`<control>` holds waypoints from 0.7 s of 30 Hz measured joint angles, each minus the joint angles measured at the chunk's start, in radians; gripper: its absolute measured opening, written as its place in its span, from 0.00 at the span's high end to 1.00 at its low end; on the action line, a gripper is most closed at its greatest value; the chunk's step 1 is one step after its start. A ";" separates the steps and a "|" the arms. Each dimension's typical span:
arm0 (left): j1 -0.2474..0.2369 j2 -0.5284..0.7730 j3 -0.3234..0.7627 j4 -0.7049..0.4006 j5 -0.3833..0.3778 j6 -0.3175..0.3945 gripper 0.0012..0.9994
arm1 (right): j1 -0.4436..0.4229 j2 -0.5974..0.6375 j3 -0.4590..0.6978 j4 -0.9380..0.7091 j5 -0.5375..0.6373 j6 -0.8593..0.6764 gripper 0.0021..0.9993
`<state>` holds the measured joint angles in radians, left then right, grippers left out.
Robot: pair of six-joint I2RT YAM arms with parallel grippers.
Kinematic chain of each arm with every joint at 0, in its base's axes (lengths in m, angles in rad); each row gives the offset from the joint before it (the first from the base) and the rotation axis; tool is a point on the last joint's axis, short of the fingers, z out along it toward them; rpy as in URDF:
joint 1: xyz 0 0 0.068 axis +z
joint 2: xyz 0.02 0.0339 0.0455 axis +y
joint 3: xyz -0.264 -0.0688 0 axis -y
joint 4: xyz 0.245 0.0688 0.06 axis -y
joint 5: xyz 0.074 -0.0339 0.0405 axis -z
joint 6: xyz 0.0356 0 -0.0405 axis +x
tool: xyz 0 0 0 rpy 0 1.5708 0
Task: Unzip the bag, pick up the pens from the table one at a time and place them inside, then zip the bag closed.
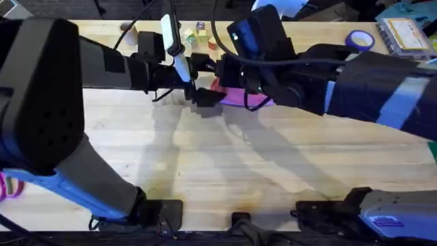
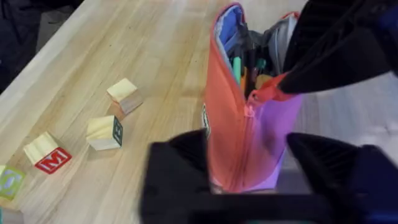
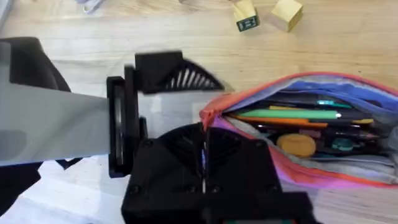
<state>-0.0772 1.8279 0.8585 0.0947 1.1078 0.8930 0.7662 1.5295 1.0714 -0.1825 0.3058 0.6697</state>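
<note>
Bag [image 3: 311, 130] mid-table, gaping, pens [image 3: 292, 114] inside. Left gripper [image 2: 249, 168] closing on bag's closed end; right gripper [image 3: 203, 158] pinched shut at zipper. Zip-closing step: next, steady pull along the mouth.

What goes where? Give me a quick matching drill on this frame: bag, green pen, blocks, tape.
Things:
1. bag
2. green pen
3. letter blocks
4. tape roll

States and places:
A. lying flat near the far right corner of the table
B. unzipped, mouth open
C. inside the bag, among other pens
D. scattered loose on the wood beside the bag

Pairs: 1-B, 2-C, 3-D, 4-A
</note>
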 joint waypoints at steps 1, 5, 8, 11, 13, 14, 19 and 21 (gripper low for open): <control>0.000 0.000 0.000 0.001 0.002 0.001 0.33 | 0.000 0.000 0.000 0.000 0.000 0.000 0.97; 0.000 0.000 0.000 0.004 0.001 -0.004 0.84 | 0.000 0.000 0.000 0.000 0.000 0.000 0.97; 0.000 0.000 0.000 0.004 -0.001 -0.003 0.95 | 0.000 0.000 0.000 -0.003 0.000 0.000 0.97; 0.000 0.000 0.000 0.004 -0.001 -0.003 0.95 | 0.000 -0.001 0.000 -0.007 0.000 -0.004 0.90; 0.000 0.000 0.000 0.004 -0.001 -0.003 0.95 | -0.001 -0.001 0.000 -0.020 0.000 -0.002 0.96; 0.000 0.000 0.000 0.004 -0.001 -0.003 0.95 | -0.003 -0.001 0.000 -0.036 0.000 0.000 0.97; 0.000 0.000 0.000 0.004 -0.001 -0.003 0.96 | -0.035 -0.001 0.000 -0.087 0.000 0.000 0.97; 0.000 0.000 0.000 0.004 -0.001 -0.003 0.96 | -0.055 -0.001 0.000 -0.088 -0.001 0.000 0.97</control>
<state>-0.0769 1.8282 0.8589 0.0982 1.1065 0.8898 0.7113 1.5284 1.0714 -0.2703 0.3050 0.6693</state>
